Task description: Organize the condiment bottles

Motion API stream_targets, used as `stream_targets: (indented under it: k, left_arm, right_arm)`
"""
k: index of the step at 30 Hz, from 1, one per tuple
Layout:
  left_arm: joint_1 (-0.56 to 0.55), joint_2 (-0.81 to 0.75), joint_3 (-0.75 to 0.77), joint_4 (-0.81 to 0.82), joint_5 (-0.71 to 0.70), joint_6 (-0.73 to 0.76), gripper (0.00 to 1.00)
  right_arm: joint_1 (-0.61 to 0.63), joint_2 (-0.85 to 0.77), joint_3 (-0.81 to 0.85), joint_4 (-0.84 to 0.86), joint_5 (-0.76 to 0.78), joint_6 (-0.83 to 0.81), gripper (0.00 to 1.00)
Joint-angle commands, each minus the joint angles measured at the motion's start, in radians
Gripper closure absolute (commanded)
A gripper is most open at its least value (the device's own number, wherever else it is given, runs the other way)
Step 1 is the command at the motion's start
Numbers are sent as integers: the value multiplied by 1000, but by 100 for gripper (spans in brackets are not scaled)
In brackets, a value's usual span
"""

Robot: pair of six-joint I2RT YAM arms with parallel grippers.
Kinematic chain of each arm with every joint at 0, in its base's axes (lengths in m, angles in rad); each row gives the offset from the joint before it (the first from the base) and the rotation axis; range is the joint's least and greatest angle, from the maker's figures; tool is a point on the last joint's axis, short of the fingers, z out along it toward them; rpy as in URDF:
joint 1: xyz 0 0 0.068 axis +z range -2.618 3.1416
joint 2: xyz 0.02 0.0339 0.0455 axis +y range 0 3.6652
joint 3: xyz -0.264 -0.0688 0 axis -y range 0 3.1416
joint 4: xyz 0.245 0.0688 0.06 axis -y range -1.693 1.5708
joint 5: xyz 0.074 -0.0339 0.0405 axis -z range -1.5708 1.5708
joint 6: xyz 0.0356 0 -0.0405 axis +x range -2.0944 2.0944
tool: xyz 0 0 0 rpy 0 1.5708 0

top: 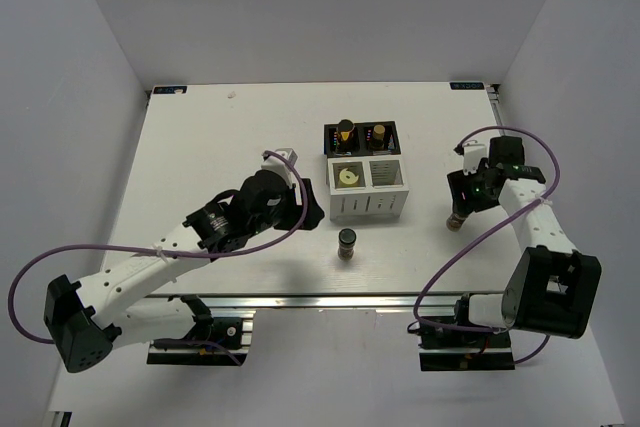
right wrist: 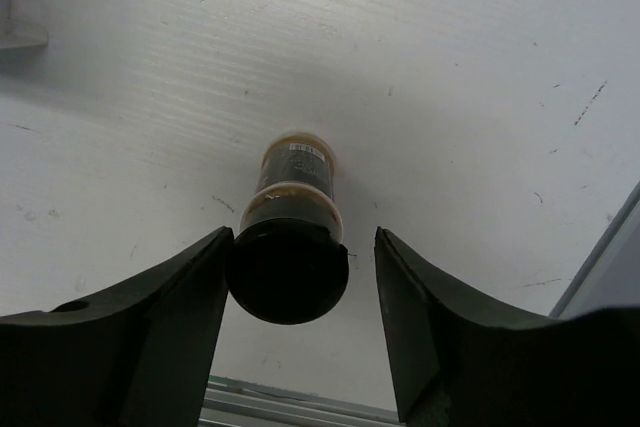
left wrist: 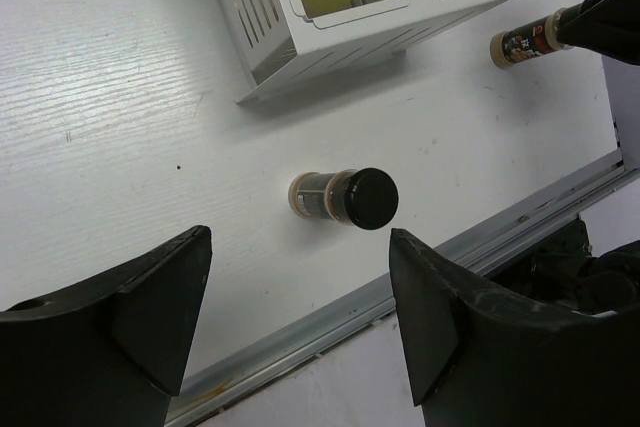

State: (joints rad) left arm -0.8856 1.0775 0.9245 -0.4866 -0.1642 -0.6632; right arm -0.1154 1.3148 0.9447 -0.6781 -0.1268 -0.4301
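Three of five stowed in box [top: 368, 205]: tall bottles [top: 343, 131] in rear cells, cream bottle [top: 349, 175] front-left. Two outstanding on table [top: 200, 147]: near jar [top: 347, 243] framed below open left tool [left wrist: 298, 242]; far jar [right wrist: 295, 177] straddled by right tool [right wrist: 302, 237], jaws apart, not clamped.

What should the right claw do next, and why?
Probably close on the jar: the open right claw straddles it, not yet squeezing, and the box has an empty slot waiting.
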Motion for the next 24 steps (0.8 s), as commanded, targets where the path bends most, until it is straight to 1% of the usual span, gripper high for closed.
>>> stream_targets:
  k: [1, 4, 5, 7, 8, 10, 11, 13, 14, 15, 16, 18, 19, 22, 23, 24]
  left_arm:
    - [-1, -5, -3, 26, 17, -10, 19]
    - [-1, -5, -6, 26, 15, -12, 19]
    - [0, -7, -7, 26, 17, -12, 18]
    - [0, -4, -9, 26, 17, -12, 18]
    - [-1, -4, -9, 26, 17, -13, 18]
    - [0, -4, -9, 26, 17, -13, 18]
    - [-1, -2, -7, 25, 17, -13, 18]
    - [0, -2, -7, 20, 17, -12, 18]
    - [0, -4, -6, 22, 22, -12, 18]
    - [-1, -5, -6, 22, 23, -12, 18]
    - [0, -5, -7, 26, 26, -12, 18]
    - [0, -5, -10, 34, 41, -9, 18]
    - [-1, -4, -13, 43, 48, -7, 18]
    - [0, 7, -13, 54, 69, 2, 18]
    - [-1, 10, -12, 56, 74, 5, 18]
    - [0, 13, -6, 57, 81, 8, 18]
  right_arm:
    - [-7, -2, 2, 14, -16, -22, 38]
    - [-9, -2, 3, 5, -22, -21, 43]
    - [-9, -2, -1, 3, -25, -21, 46]
    - [-9, -5, -6, 5, -36, -19, 51]
    - [-10, -3, -7, 6, -39, -19, 57]
    - [-10, -3, -9, 6, -46, -19, 66]
    - [-10, -2, -7, 3, -51, -21, 76]
    - [-10, -8, -3, -3, -60, -28, 85]
    - [-9, -12, 5, -8, -65, -32, 94]
    - [-10, -23, 15, -11, -85, -35, 98]
    - [-10, -29, 50, -21, -100, -42, 100]
    - [-10, -48, 100, -31, -158, -47, 100]
    - [-9, -48, 167, -58, -183, -45, 100]
    - [-9, -25, 282, -135, -290, -42, 100]
    - [-9, -16, 355, -152, -316, -41, 100]
    - [-9, 3, 388, -169, -362, -29, 100]
